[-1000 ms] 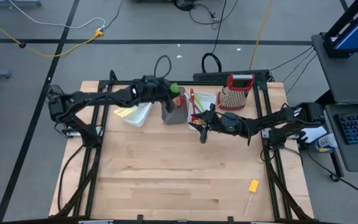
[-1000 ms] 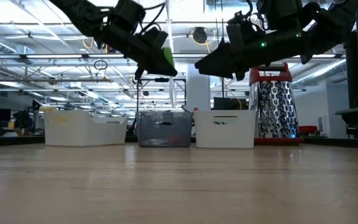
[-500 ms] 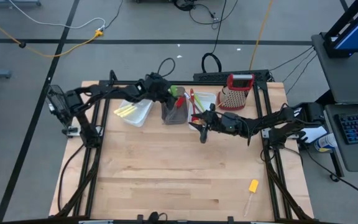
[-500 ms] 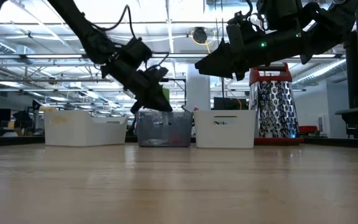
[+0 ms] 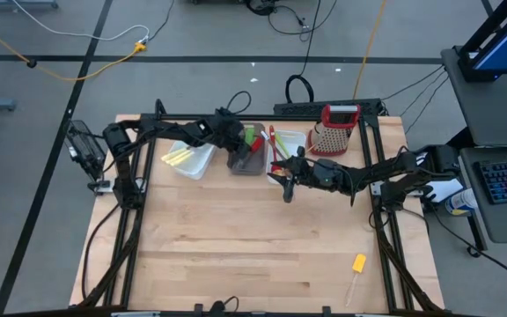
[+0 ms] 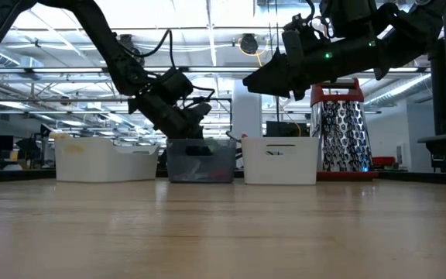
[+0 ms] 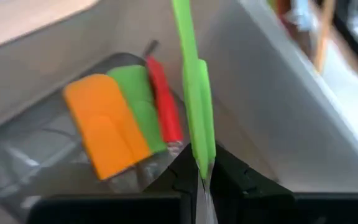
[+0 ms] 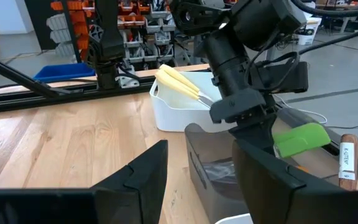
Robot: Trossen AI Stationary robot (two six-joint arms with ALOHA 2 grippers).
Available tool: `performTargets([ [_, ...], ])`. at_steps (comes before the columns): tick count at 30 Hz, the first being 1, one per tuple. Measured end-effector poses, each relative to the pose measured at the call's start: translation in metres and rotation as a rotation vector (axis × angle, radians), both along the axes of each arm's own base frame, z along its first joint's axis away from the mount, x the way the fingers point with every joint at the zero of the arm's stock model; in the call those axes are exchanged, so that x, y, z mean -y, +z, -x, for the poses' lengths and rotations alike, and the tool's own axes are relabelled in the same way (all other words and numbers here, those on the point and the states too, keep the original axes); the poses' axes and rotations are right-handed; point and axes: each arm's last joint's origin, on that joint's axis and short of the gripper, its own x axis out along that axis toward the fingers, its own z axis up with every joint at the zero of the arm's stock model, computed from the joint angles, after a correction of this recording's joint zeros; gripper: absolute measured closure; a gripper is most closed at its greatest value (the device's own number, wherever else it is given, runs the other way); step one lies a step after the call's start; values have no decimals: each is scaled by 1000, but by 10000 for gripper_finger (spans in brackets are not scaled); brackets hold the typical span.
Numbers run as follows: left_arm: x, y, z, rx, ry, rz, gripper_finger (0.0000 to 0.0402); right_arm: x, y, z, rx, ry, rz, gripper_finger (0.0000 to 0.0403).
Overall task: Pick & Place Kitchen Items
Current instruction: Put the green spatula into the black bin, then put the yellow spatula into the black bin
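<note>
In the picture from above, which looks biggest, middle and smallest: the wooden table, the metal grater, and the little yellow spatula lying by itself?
1. Wooden table, by far the biggest.
2. Metal grater, with its red top.
3. Yellow spatula, the smallest, though its thin handle makes it nearly as long as the grater.

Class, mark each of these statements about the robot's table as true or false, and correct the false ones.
1. The left gripper is shut on a green utensil over the grey tub. True.
2. An orange spatula head lies inside that grey tub. True.
3. The box grater lies flat at the table's near edge. False: it stands upright at the far edge, beside the tubs.
4. The yellow-headed spatula rests in a white tub. False: it lies alone on the bare table.
5. The right gripper has its jaws apart and holds nothing. True.
</note>
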Motion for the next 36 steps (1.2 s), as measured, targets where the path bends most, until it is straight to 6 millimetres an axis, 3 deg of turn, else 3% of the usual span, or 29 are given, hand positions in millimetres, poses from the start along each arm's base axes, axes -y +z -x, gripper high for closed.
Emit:
performTargets([
  [12, 2, -1, -2, -39, -10, -103, 367, 0, 0, 0, 0, -1, 0, 233],
  [21, 3, -1, -3, -61, -15, -165, 299, -4, 0, 0, 3, 11, -12, 234],
  [28, 4, 6, -2, -49, -36, -202, 265, -29, 3, 7, -68, 139, -41, 231],
  [36, 8, 43, 3, 29, -36, -270, 263, -66, 3, 29, -263, 450, -73, 232],
])
